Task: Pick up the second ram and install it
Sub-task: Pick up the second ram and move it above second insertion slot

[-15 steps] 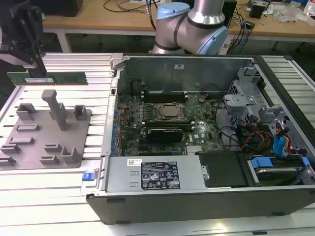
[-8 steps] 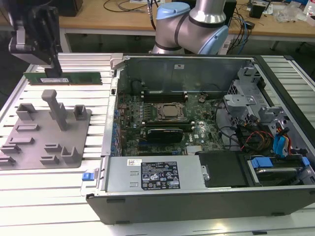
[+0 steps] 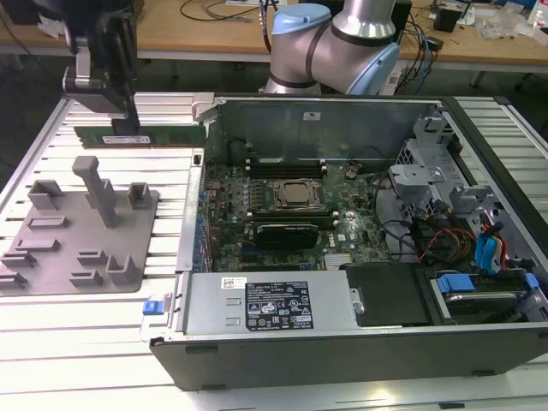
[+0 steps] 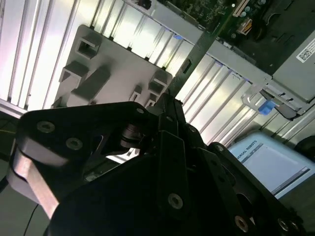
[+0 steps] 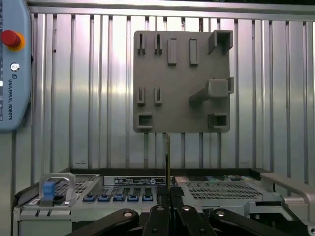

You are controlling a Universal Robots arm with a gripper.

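exterior view: the black gripper (image 3: 128, 127) hangs over the slatted worktop (image 3: 77, 334), on the exterior view's left of the open computer case (image 3: 342, 351). its fingers (image 3: 125, 120) are pinched narrow on the top edge of the second ram (image 3: 163, 136), which is carried level and clear of the worktop, apart from the grey fixture plate (image 3: 51, 257) below it. the grip looks set a little toward the stick's left half in this view, not dead centre. one end of the stick sits just beside the case's bent side wall (image 3: 208, 106).

in the first wrist view the stick shows edge-on, a thin green line running out from the closed fingers (image 5: 162, 196), up to the fixture plate's lower edge; in the second wrist view (image 4: 197, 49) its face shows as a wider strip, running toward the case.

risks, as i judge them: the free end could clip that side wall on the way in, twisting the stick in so thin a pinch. an off-centre hold could let it tilt, so one end meets a memory slot (image 3: 282, 169) beside the processor (image 3: 295, 195) before the other. pressed down skewed or offset, it could jam or strain the motherboard (image 3: 227, 193).
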